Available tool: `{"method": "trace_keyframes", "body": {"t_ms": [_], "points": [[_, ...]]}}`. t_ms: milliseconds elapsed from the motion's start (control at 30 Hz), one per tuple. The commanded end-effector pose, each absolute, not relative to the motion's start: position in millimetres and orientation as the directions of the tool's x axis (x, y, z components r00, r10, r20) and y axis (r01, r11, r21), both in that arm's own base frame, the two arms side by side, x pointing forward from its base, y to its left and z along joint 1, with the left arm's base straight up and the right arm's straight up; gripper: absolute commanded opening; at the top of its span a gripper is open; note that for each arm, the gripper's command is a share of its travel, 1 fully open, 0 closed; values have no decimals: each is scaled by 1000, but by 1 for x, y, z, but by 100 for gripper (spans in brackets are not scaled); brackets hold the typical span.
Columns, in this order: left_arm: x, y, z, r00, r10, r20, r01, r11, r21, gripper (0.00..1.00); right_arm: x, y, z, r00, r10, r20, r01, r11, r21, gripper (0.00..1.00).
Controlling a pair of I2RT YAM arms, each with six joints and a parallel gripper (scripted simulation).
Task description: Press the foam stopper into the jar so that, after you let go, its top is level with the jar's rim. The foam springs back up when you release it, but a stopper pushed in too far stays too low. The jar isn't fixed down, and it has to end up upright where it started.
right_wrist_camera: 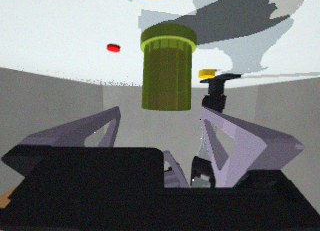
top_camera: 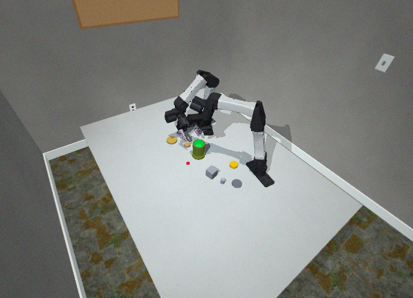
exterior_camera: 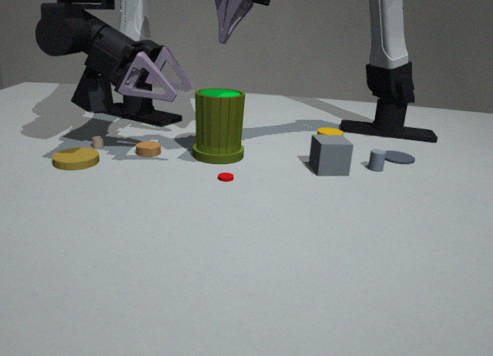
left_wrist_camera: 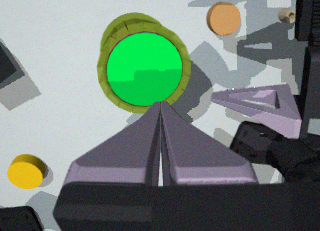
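Presently, the left gripper (top_camera: pixel 199 134) (exterior_camera: pixel 223 41) (left_wrist_camera: pixel 160 111) (right_wrist_camera: pixel 164 151) is closed on nothing; the right gripper (top_camera: pixel 186 138) (exterior_camera: pixel 182 92) (left_wrist_camera: pixel 208 47) (right_wrist_camera: pixel 160 110) is wide and empty. In the exterior view, one jar (top_camera: pixel 199 151) (exterior_camera: pixel 219 125) (left_wrist_camera: pixel 185 66) (right_wrist_camera: pixel 167 78) stands upright between them and one red disc (top_camera: pixel 188 163) (exterior_camera: pixel 226 177) (right_wrist_camera: pixel 113 48) at six o'clock; one stopper (top_camera: pixel 199 143) (exterior_camera: pixel 219 92) (left_wrist_camera: pixel 145 66), depth unclear.

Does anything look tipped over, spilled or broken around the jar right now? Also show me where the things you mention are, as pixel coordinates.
No, nothing stands out. The jar (top_camera: pixel 199 151) (exterior_camera: pixel 219 125) (left_wrist_camera: pixel 101 66) (right_wrist_camera: pixel 167 81) stands upright with the green stopper (top_camera: pixel 199 143) (exterior_camera: pixel 219 92) (left_wrist_camera: pixel 145 66) inside its rim, and I see no spill or damage.
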State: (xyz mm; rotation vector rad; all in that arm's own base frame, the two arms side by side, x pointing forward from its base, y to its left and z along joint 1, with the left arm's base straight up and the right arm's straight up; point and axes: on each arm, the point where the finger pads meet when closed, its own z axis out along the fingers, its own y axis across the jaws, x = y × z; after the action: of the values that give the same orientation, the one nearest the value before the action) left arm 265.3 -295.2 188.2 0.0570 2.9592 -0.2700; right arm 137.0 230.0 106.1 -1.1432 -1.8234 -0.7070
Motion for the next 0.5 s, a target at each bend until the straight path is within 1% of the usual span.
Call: {"method": "trace_keyframes", "body": {"t_ms": [0,467], "points": [[263,-299,187,-985,32,-169,62,982,-179,0,140,222,112,-233,425,875,894,447,21,98],[263,-299,187,-985,32,-169,62,982,-179,0,150,201,124,-230,425,876,894,449,17,98]]}}
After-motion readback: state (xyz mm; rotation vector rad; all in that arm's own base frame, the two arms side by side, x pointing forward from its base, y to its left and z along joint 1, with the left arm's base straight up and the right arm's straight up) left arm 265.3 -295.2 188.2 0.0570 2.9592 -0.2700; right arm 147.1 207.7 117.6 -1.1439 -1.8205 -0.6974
